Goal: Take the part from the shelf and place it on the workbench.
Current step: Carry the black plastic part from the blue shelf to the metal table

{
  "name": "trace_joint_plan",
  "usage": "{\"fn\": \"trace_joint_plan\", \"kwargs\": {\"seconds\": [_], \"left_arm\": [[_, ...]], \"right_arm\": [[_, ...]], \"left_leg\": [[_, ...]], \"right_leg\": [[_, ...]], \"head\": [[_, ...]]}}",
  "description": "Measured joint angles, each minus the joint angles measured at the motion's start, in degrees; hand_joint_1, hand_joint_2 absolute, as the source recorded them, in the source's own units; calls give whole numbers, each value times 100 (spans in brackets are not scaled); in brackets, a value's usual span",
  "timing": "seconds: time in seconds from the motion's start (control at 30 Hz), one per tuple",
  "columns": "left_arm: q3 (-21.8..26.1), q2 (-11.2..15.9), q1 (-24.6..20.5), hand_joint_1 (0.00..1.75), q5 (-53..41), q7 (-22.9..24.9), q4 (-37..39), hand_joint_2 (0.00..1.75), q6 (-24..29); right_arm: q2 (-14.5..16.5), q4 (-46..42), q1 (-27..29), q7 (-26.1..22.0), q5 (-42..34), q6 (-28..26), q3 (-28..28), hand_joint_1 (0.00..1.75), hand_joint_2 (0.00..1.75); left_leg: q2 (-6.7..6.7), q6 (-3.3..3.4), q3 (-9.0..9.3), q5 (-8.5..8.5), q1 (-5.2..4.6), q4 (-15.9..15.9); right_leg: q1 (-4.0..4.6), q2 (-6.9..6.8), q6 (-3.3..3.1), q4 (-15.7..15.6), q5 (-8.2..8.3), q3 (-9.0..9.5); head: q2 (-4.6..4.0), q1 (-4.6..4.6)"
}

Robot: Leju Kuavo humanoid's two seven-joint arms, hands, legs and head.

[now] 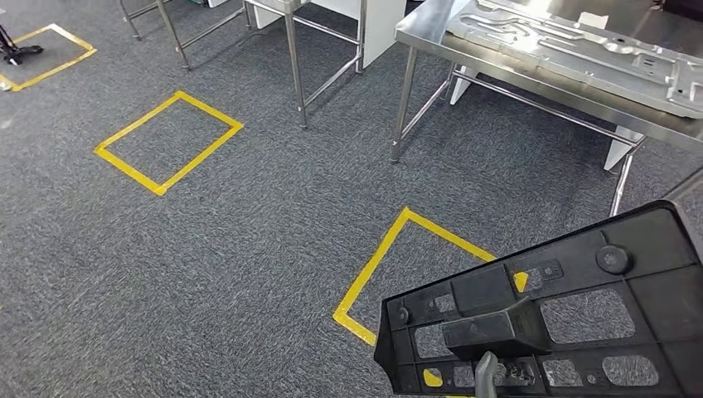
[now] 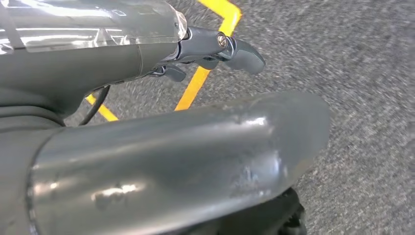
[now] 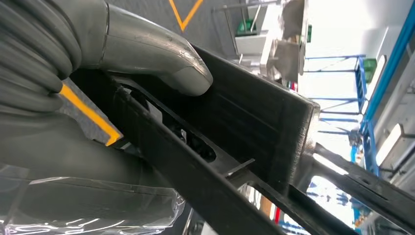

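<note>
Fingers of the right hand [image 3: 98, 63]: thick grey thumb pressed on the face of the flat black plastic part with cut-out openings [image 1: 572, 323], gripping it; one grey fingertip [image 1: 486, 371] shows at the part's lower edge in the head view. Part: held tilted in the air above grey carpet and a yellow tape square [image 1: 390, 257], short of the stainless steel workbench [image 1: 431, 29]. Left hand [image 2: 215, 49]: dark fingers slightly curled, apart, holding nothing, above the carpet.
</note>
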Motion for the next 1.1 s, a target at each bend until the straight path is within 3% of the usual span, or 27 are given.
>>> {"fn": "trace_joint_plan", "kwargs": {"seconds": [0.07, 0.13, 0.17, 0.23, 0.3, 0.33, 0.37, 0.4, 0.43, 0.47, 0.53, 0.6, 0.67, 0.73, 0.8, 0.87, 0.9, 0.93, 1.03, 1.1], "left_arm": [[0, -3, -8, 0, 0, 0, 8, 0, -3], [-1, -4, -29, 0, 0, -1, 10, 0, -4], [-1, -5, -41, 0, 0, -2, 11, 0, -4], [-2, -5, -53, 0, 0, -4, 13, 0, -6], [-2, -5, -38, 0, 0, -4, 13, 0, -7], [-2, -5, -26, 0, 0, -3, 13, 0, -8], [-2, -5, -12, 0, 0, -1, 13, 0, -7], [-2, -5, -2, 0, 0, -1, 13, 0, -8], [-2, -5, 4, 0, 0, 0, 13, 0, -8], [-2, -5, 7, 0, 0, 0, 13, 0, -8], [-2, 5, 4, 0, -1, -1, 13, 0, -8], [-2, 13, -11, 0, -1, -1, 14, 0, -8], [-2, 6, -28, 0, -2, -1, 15, 0, -8], [-2, 2, -30, 0, 1, -2, 16, 0, -7], [-2, 0, -16, 0, 2, -2, 17, 0, -7], [-2, -1, 2, 0, 0, -1, 17, 0, -10], [-2, -2, 6, 0, 0, 2, 17, 0, -10], [-2, -3, 5, 0, -1, 4, 18, 0, -11], [-3, -6, 2, 0, -5, 15, 21, 0, -5], [-4, -4, -10, 0, -13, 22, 21, 0, 6]], "right_arm": [[1, 4, -6, 1, 3, 1, 1, 175, 175], [2, 7, -2, 2, 5, -2, -2, 175, 175], [3, 8, 5, 1, 9, -3, -4, 175, 175], [5, 8, 6, 2, 19, -4, 0, 175, 175], [7, 9, -3, 5, 28, -5, 5, 175, 175], [7, 10, -7, 8, 31, -6, 6, 175, 175], [7, 12, -5, 11, 33, -7, 7, 175, 175], [7, 14, -4, 13, 33, -7, 7, 175, 175], [7, 15, -4, 15, 33, -7, 7, 175, 175], [7, 16, -4, 16, 34, -7, 7, 175, 175], [7, 17, -9, 15, 34, -7, 8, 175, 175], [7, 21, -5, 16, 35, -7, 11, 175, 175], [6, 21, 7, 17, 37, -7, 11, 175, 175], [4, 21, 11, 16, 43, -12, 8, 175, 175], [2, 23, -1, 20, 54, -18, 6, 175, 175], [2, 25, -9, 29, 64, -18, 7, 175, 175], [2, 26, -6, 35, 66, -18, 7, 175, 175], [2, 26, -4, 43, 66, -19, 7, 175, 175], [2, 27, -12, 100, 94, -44, 9, 175, 175], [2, 29, -18, 158, 194, -142, 23, 175, 175]], "left_leg": [[103, -70, 60, -48, -23, -4], [213, -134, 118, -79, -28, -22], [195, -165, 144, -106, -18, -12], [-75, -214, 52, -317, 11, 282], [-387, -238, -295, -700, 29, 1031], [-435, -244, -492, -841, 29, 1419], [-452, -244, -633, -879, 28, 1661], [-461, -235, -686, -794, 27, 1690], [-484, -214, -636, -599, 26, 1487], [-550, -183, -508, -341, 24, 1107], [-838, -107, -254, -2, 25, 376], [-997, -60, -167, 41, -1, 97], [-877, -23, -139, 60, -9, 41], [-723, 42, -91, 99, 26, -31], [-550, 82, -63, 106, 33, -67], [-367, 82, -49, 77, 25, -59], [-277, 71, -35, 56, 26, -55], [-193, 55, -11, 30, 29, -51], [10, -28, 96, -73, 18, -38], [91, -99, 149, -130, -11, -37]], "right_leg": [[42, -167, -65, -392, 84, 211], [65, -64, -131, -414, 64, 207], [54, 3, -163, -433, 76, 211], [17, 137, -237, -479, 111, 228], [8, 276, -281, -492, 121, 235], [16, 360, -291, -488, 117, 238], [26, 451, -299, -483, 111, 246], [38, 550, -303, -476, 106, 258], [47, 646, -303, -470, 100, 273], [54, 739, -298, -462, 92, 289], [58, 898, -268, -434, 74, 284], [24, 1034, -197, -419, 69, 237], [-3, 1139, -118, -419, 78, 201], [19, 909, -62, -222, -49, 101], [26, 508, -14, 401, -399, -214], [-5, 345, 33, 1059, -646, -570], [-24, 315, 52, 1144, -608, -627], [-42, 281, 66, 1003, -463, -564], [-47, -28, 42, -84, 59, 5], [-12, -139, -27, -372, 103, 161]], "head": [[1, -10], [1, -17], [2, -19], [1, -40], [1, -64], [1, -69], [1, -71], [0, -70], [0, -70], [0, -70], [1, -61], [1, -58], [1, -69], [1, -42], [1, 6], [0, 24], [1, 25], [1, 25], [1, 24], [1, -2]]}}
